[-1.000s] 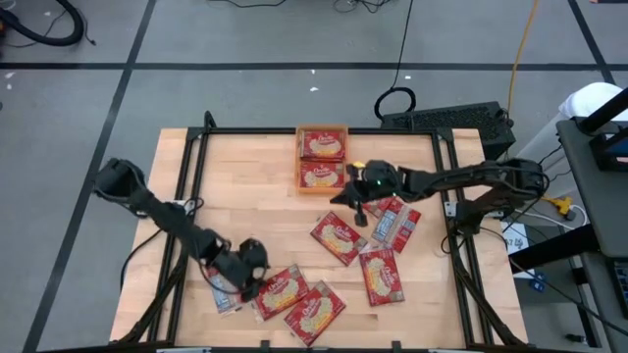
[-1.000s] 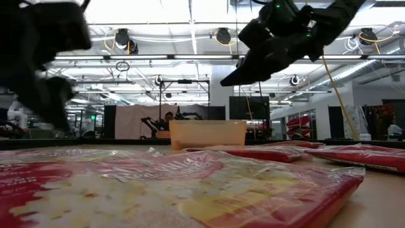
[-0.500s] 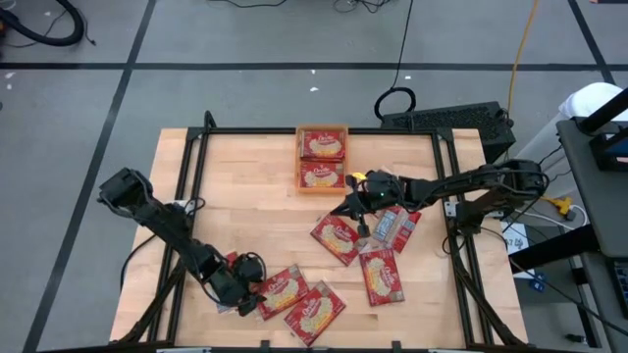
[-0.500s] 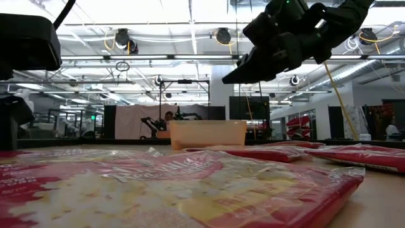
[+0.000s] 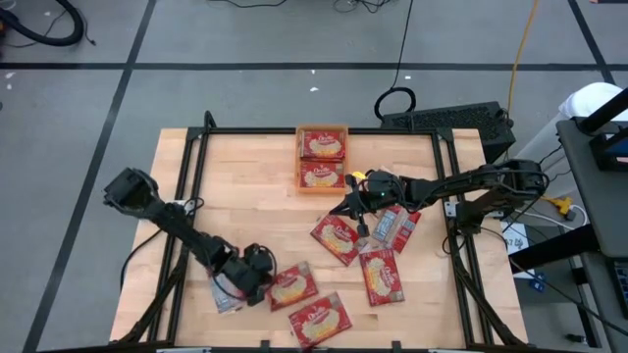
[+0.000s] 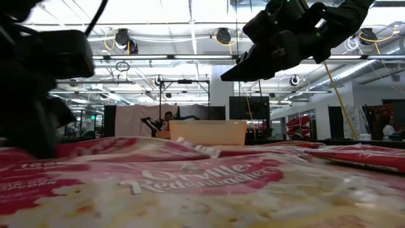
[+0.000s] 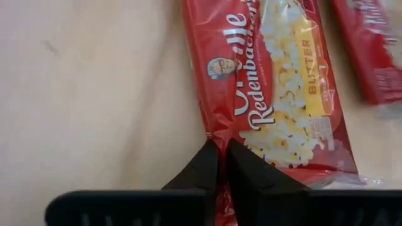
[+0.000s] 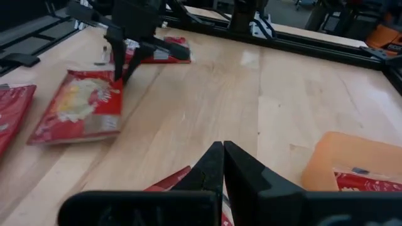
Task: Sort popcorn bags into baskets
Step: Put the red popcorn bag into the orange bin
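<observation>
Red popcorn bag [image 5: 292, 285] is lying at the lower left of the wooden tabletop [image 5: 245, 186], its edge pinched by the left end effector [image 5: 263, 287]. Right end effector [image 5: 348, 203], fingers pressed together and empty, is hovering beside the orange basket [image 5: 322, 128] at upper centre.

The left hand [image 5: 263, 286] has closed on a popcorn bag [image 5: 292, 285], dragging it.

1. Bare surface [image 5: 245, 196] lies open between the left gripper [image 5: 263, 285] and the orange tray [image 5: 322, 160].
2. Popcorn bags [image 5: 340, 238] crowd the surface below the right gripper [image 5: 345, 208].
</observation>
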